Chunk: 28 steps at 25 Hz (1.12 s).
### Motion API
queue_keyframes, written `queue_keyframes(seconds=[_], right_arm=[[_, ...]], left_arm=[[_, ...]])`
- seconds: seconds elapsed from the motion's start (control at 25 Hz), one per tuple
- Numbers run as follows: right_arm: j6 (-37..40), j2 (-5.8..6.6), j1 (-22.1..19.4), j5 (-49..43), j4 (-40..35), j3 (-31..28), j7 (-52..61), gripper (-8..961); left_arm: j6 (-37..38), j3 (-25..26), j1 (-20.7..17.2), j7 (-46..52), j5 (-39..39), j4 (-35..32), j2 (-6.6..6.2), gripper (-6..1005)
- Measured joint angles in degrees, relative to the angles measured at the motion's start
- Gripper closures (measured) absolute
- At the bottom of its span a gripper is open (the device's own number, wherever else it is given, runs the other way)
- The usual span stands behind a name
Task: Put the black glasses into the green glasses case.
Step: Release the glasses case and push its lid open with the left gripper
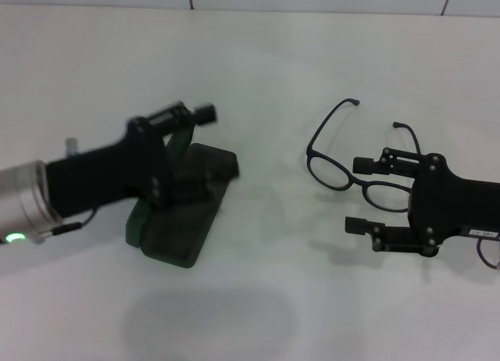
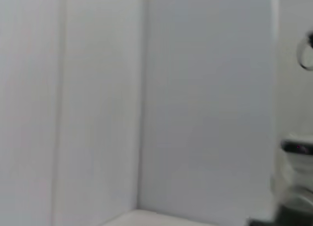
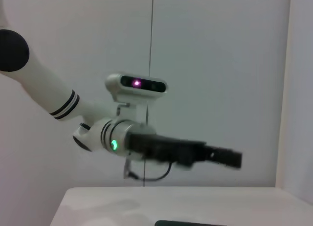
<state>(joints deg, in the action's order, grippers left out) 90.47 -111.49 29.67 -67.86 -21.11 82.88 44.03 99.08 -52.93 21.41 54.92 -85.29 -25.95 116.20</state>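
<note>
The left arm [image 3: 58, 101] reaches from the upper left toward the middle of the frame, a green light on its wrist. Its black left gripper [image 3: 230, 157] points right. Above it sits the left wrist camera [image 3: 137, 86], and the white table [image 3: 176, 204] runs along the bottom.

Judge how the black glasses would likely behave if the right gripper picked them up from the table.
The black glasses have a thin frame and slim temple arms, so they are probably light and easily bent or shifted by a firm squeeze. With the arms spread open on the table, they probably will not roll, though they may slide. The right gripper has its fingers open beside one lens.
</note>
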Motion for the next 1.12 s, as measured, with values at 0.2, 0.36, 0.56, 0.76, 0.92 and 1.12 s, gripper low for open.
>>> queue_keyframes(seconds=[0.2, 0.36, 0.56, 0.76, 0.92, 1.12], right_arm=[[0.0, -0.05, -0.8, 0.0, 0.1, 0.1, 0.0, 213], [0.1, -0.05, -1.7, 0.0, -0.1, 0.1, 0.0, 213], [0.1, -0.04, -2.1, 0.0, 0.1, 0.0, 0.0, 213], [0.1, -0.04, -2.0, 0.0, 0.0, 0.2, 0.0, 213], [0.0, -0.04, -2.0, 0.0, -0.2, 0.3, 0.0, 213], [-0.3, -0.09, -2.1, 0.0, 0.0, 0.2, 0.0, 213]], left_arm=[[-2.2, 5.2, -0.2, 17.0, -1.4, -6.4, -0.64, 129], [-7.5, 5.4, -2.1, 31.3, -8.5, -17.9, -0.74, 130], [-10.1, 5.4, -5.2, 41.0, -20.1, -31.4, 1.76, 131], [-11.0, 3.0, -5.6, 47.1, -29.1, -38.5, 3.64, 133], [-12.8, 0.6, -3.8, 51.3, -33.1, -38.3, 3.65, 133], [-17.2, -3.7, -3.3, 54.4, -35.3, -38.0, 3.73, 135]])
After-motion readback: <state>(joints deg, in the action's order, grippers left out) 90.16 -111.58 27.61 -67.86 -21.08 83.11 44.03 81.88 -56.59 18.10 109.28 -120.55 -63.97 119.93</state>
